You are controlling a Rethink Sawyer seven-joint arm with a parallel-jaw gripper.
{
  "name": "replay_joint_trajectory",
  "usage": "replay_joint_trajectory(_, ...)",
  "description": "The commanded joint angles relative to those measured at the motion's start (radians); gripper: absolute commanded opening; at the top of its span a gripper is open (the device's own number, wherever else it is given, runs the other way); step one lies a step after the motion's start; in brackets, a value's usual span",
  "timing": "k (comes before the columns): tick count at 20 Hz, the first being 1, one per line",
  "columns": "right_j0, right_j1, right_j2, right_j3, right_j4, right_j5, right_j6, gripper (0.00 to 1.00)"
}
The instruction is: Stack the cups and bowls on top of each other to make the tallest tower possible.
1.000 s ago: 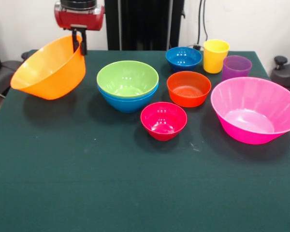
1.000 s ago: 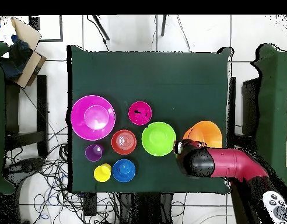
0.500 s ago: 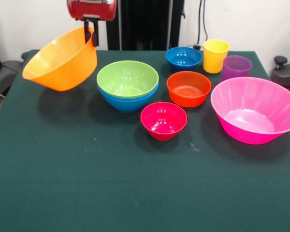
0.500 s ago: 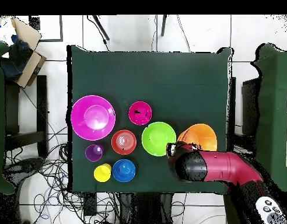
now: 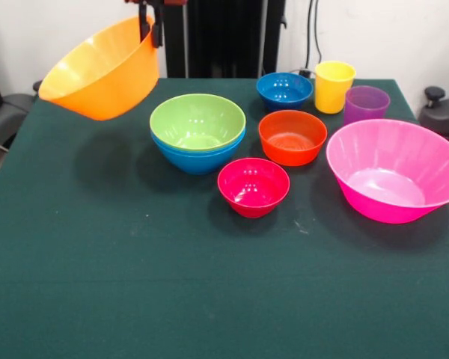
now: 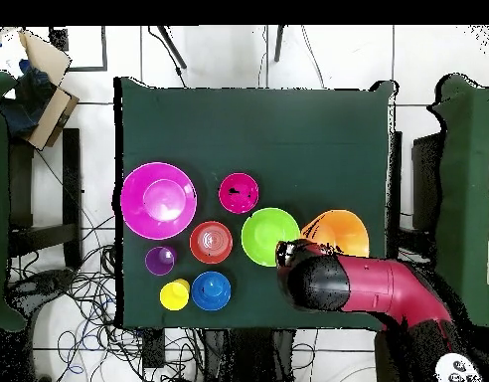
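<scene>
My gripper (image 5: 149, 24) is shut on the rim of the large orange bowl (image 5: 101, 71), which hangs tilted in the air left of the green bowl (image 5: 197, 120). The green bowl is nested in a light blue bowl (image 5: 198, 158). On the table stand the small dark blue bowl (image 5: 284, 90), the orange-red bowl (image 5: 292, 137), the crimson bowl (image 5: 253, 186) and the large pink bowl (image 5: 393, 170). The yellow cup (image 5: 334, 86) and purple cup (image 5: 365, 104) stand upright at the back right. From overhead, the arm (image 6: 358, 286) covers part of the orange bowl (image 6: 340, 230).
The green table cloth (image 5: 172, 299) stretches wide in front of the bowls. A cardboard box (image 6: 42, 80) and cables lie on the floor beside the table in the overhead view.
The gripper has lifted the orange bowl higher and carried it toward the green bowl. Everything else on the table stayed put.
</scene>
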Motion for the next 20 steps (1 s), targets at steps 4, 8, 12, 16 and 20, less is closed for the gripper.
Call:
replay_joint_trajectory(4, 0.066, -0.024, 0.030, 0.006, 0.057, 0.119, 0.032, 0.00)
replay_joint_trajectory(8, 0.091, -0.017, 0.020, -0.005, 0.050, 0.113, 0.046, 0.00)
replay_joint_trajectory(12, 0.132, 0.010, -0.002, 0.000, 0.033, 0.056, 0.093, 0.00)
replay_joint_trajectory(16, 0.176, 0.039, -0.011, -0.020, 0.041, 0.046, 0.123, 0.00)
replay_joint_trajectory(20, 0.208, 0.050, -0.019, -0.030, 0.058, 0.052, 0.136, 0.00)
